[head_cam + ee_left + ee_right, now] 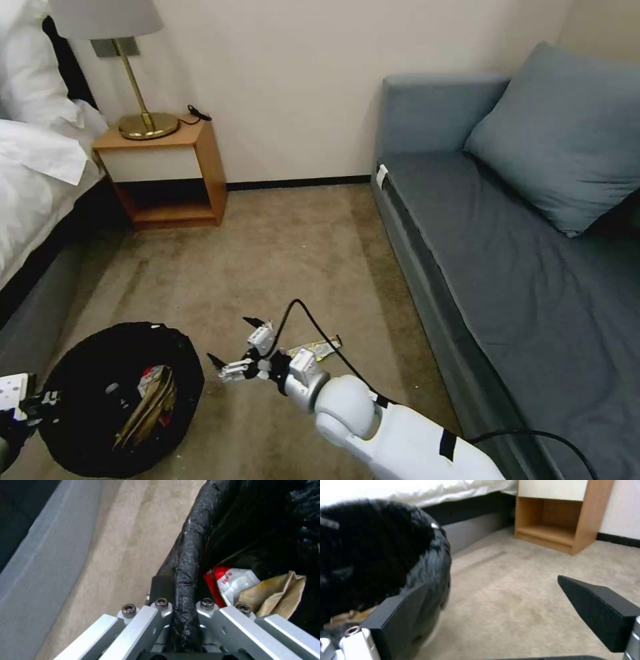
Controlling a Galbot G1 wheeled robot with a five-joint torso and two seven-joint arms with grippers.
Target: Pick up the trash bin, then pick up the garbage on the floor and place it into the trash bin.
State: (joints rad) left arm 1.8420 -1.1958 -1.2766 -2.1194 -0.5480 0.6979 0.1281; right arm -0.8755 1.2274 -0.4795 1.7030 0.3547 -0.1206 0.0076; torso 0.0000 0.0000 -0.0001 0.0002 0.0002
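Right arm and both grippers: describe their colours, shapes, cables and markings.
The right arm is glossy white with a rounded joint, a black band and a looping black cable. The right gripper has silver links and black wedge-shaped fingertips. The left gripper has silver bars with dark bolts.

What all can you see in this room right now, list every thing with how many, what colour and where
trash bin: one, black-bagged, on the carpet by the bed, rim held by the left gripper
red-and-white packet: one, inside the bin
tan-brown wrapper: one, inside the bin beside the packet
silvery-yellow wrapper: one, on the carpet behind the right gripper
nightstand: one, wooden, against the wall
lamp: one, brass with pale shade, on the nightstand
bed: one, white linen, far left
sofa: one, blue-grey, right
cushion: one, blue-grey, on the sofa
left gripper: shut on the bin rim
right gripper: open, above the carpet beside the bin
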